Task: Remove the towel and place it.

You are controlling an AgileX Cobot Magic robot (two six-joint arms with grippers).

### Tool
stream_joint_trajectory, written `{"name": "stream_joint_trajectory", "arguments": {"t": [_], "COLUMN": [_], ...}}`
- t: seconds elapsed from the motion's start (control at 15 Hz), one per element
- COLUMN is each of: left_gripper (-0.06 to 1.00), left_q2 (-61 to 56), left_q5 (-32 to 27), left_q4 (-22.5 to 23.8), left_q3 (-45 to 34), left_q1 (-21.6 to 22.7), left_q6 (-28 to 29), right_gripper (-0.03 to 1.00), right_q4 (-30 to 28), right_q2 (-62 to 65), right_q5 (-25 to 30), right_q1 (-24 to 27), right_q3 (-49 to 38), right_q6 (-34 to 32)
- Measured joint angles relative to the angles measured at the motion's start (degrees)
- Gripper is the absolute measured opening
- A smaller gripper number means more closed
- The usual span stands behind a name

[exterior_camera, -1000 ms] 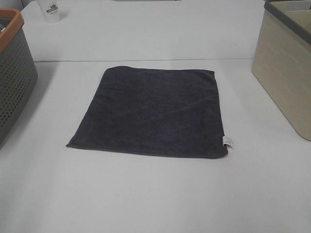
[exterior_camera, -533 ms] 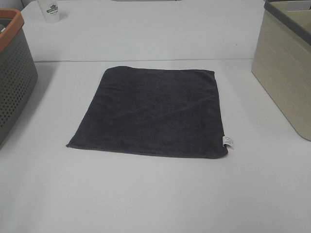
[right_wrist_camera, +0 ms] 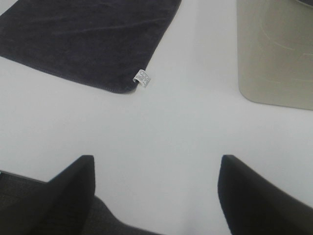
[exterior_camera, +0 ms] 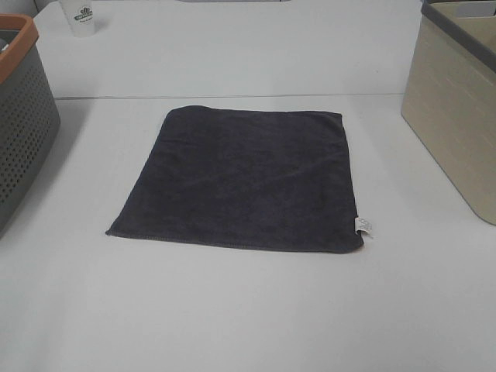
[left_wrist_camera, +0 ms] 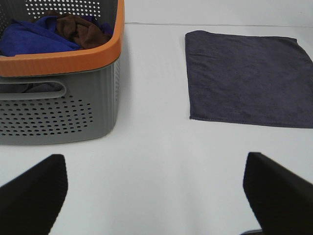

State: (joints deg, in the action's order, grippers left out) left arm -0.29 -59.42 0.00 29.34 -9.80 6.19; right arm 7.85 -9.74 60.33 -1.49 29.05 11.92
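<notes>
The towel (exterior_camera: 244, 178) is a dark charcoal-grey square cloth lying flat in the middle of the white table, with a small white tag (exterior_camera: 363, 226) at its near right corner. It also shows in the left wrist view (left_wrist_camera: 247, 85) and the right wrist view (right_wrist_camera: 88, 36), the tag (right_wrist_camera: 142, 78) only in the latter. Neither gripper shows in the exterior high view. My left gripper (left_wrist_camera: 156, 196) is open and empty over bare table, short of the towel. My right gripper (right_wrist_camera: 156, 193) is open and empty near the table's front edge, short of the tag corner.
A grey perforated basket with an orange rim (exterior_camera: 23, 116) stands at the left; in the left wrist view it (left_wrist_camera: 58, 93) holds blue and brown cloths. A beige basket (exterior_camera: 453, 108) stands at the right, seen also in the right wrist view (right_wrist_camera: 274, 49). A white cup (exterior_camera: 79, 15) stands at the back left.
</notes>
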Motion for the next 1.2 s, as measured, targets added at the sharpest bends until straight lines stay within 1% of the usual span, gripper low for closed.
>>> {"name": "stream_joint_trajectory", "arguments": {"t": [0.13, 0.2, 0.4, 1.2], "left_gripper": [0.91, 0.91, 0.91, 0.9], "left_q2": [0.0, 0.0, 0.0, 0.0], "left_q5": [0.0, 0.0, 0.0, 0.0], "left_q4": [0.0, 0.0, 0.0, 0.0], "left_q3": [0.0, 0.0, 0.0, 0.0], "left_q1": [0.0, 0.0, 0.0, 0.0], "left_q6": [0.0, 0.0, 0.0, -0.5], "right_gripper": [0.7, 0.7, 0.7, 0.7], "right_q4": [0.0, 0.2, 0.5, 0.5], "right_q2": [3.1, 6.6, 9.9, 10.0], "right_q5": [0.0, 0.0, 0.0, 0.0], "right_q1": [0.0, 0.0, 0.0, 0.0], "right_q3": [0.0, -0.1, -0.1, -0.1], "right_q6": [0.0, 0.0, 0.0, 0.0]}}
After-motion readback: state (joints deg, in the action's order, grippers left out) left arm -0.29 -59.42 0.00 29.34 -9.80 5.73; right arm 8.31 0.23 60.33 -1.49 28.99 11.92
